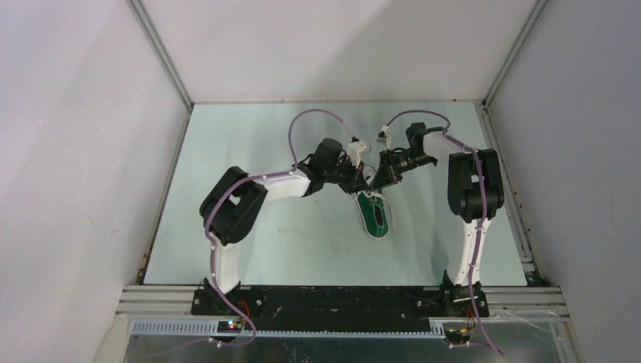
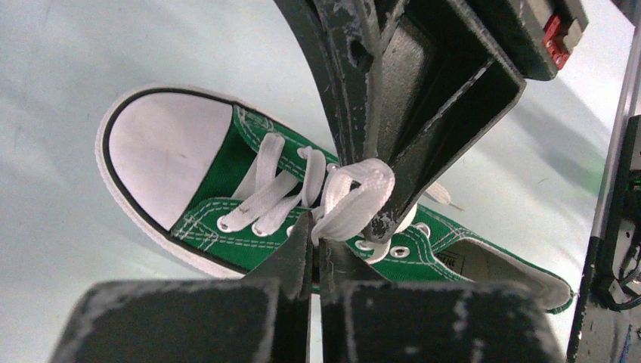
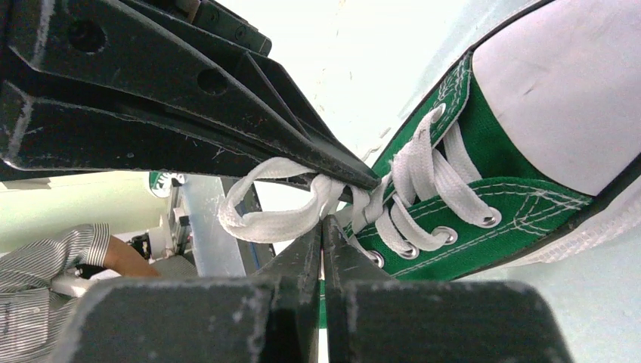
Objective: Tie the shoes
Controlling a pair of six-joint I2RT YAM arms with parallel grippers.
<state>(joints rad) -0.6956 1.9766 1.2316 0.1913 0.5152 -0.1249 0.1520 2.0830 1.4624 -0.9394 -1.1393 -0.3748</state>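
Both end effectors pinch laces — loop visible only wrist-side.

The right gripper has its jaws pressed together on the white laces, and a loop of lace bulges out beside their tips. The left gripper reaches in from above. Its jaws pinch the same laces just over the green sneaker, which lies on the pale bench with its white toe cap toward the far edge. A striped sleeve shows beyond.

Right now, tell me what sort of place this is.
Probably a robotics lab test cell: plain white panels enclose a pale table, and two arms bolted at its near edge work on one green sneaker and its laces.
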